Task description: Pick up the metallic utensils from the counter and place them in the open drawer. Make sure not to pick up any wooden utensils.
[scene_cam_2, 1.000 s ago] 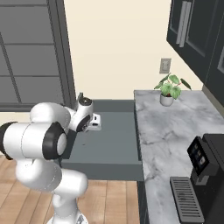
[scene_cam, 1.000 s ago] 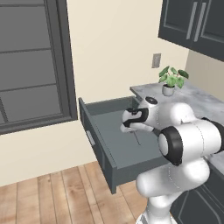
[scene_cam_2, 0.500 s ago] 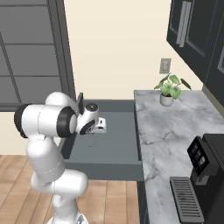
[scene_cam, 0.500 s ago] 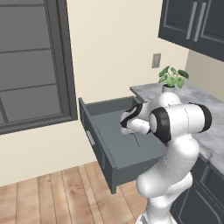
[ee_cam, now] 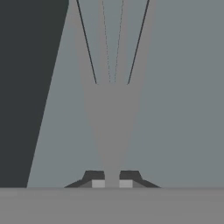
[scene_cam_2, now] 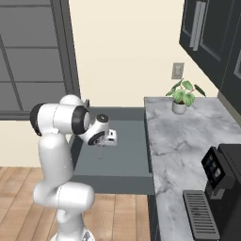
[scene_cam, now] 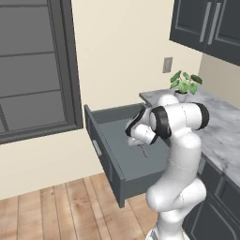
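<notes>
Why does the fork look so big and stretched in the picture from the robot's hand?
Hand view: the fork sits pinched in the end effector, right at the lens, so it fans out wide. Left base view: the same fork is a thin sliver over the open drawer. All views are flat rendered light without glare.

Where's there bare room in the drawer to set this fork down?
The open drawer floor is bare all round the gripper, which is shut on the fork. The counter lies bare between the plant and coffee machine.
</notes>
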